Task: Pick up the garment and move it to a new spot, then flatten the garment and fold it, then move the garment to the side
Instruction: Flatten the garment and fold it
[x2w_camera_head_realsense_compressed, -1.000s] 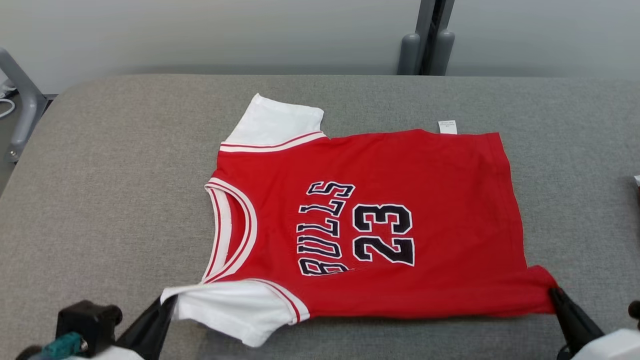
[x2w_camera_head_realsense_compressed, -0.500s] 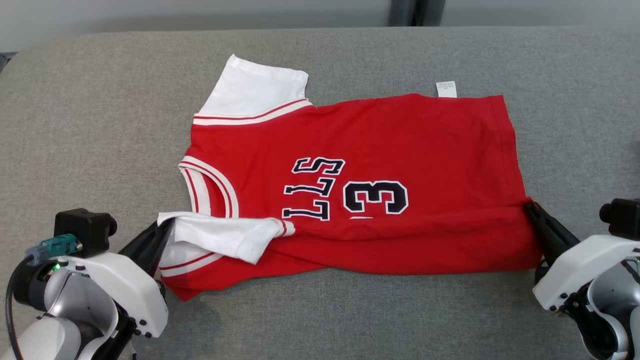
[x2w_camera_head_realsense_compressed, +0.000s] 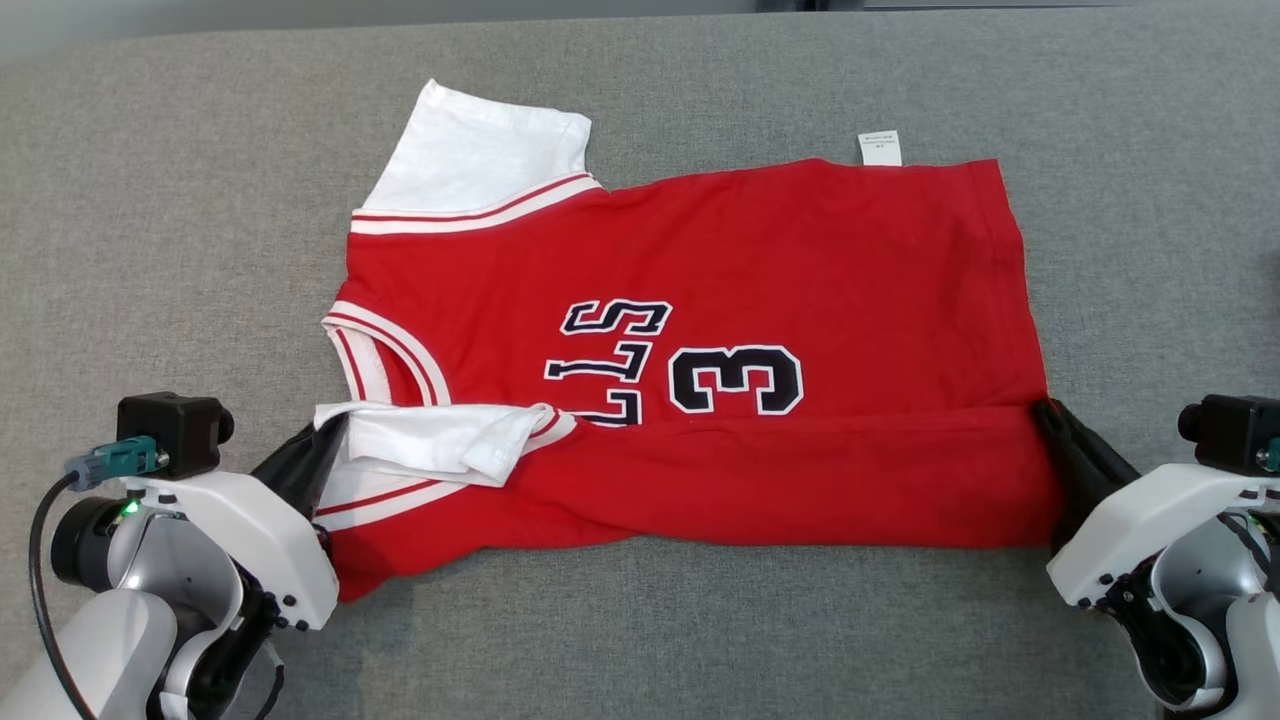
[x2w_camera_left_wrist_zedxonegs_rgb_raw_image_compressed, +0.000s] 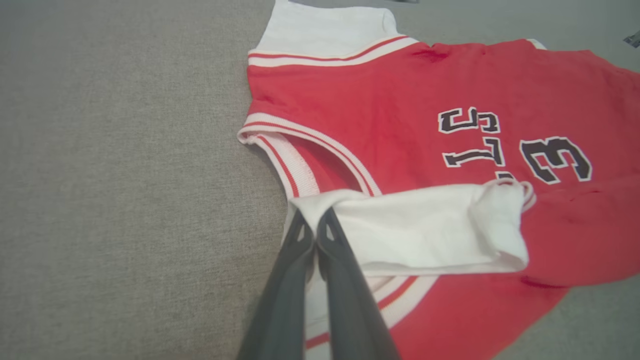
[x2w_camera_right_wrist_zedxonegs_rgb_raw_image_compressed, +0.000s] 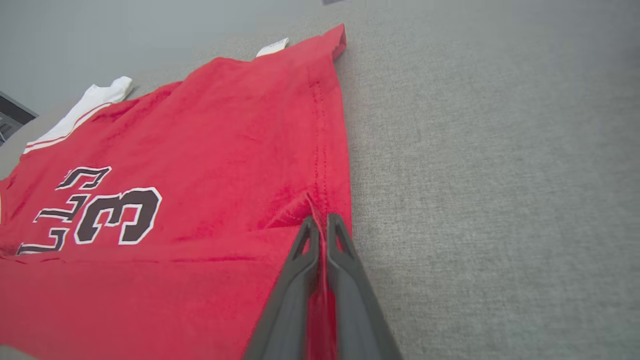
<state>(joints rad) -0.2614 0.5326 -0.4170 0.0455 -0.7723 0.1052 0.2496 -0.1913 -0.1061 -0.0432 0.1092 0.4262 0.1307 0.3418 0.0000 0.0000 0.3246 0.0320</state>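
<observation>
Left gripper (x2w_camera_head_realsense_compressed: 325, 440): fingers pressed together, pinching the edge of the white sleeve (x2w_camera_head_realsense_compressed: 440, 445) at its tip.
Sleeve: doubled over to the right of the left gripper, lying on top of the red cloth beside the collar.
Garment (x2w_camera_head_realsense_compressed: 800, 280): spread on the grey surface (x2w_camera_head_realsense_compressed: 150, 250) between the two grippers. The strip nearest them is turned up and over, covering part of the black print.
Feel: likely light, soft and limp. It probably sags and creases wherever it is unsupported, and the grey cloth beneath should give some drag.
Where to hold: best at two corners of one edge at once, kept taut so the fold line runs straight. The thin sleeve edge is the weaker hold and may slip.
Right gripper (x2w_camera_head_realsense_compressed: 1045, 410): fingers closed on the stitched red hem corner, with cloth showing between them.
</observation>
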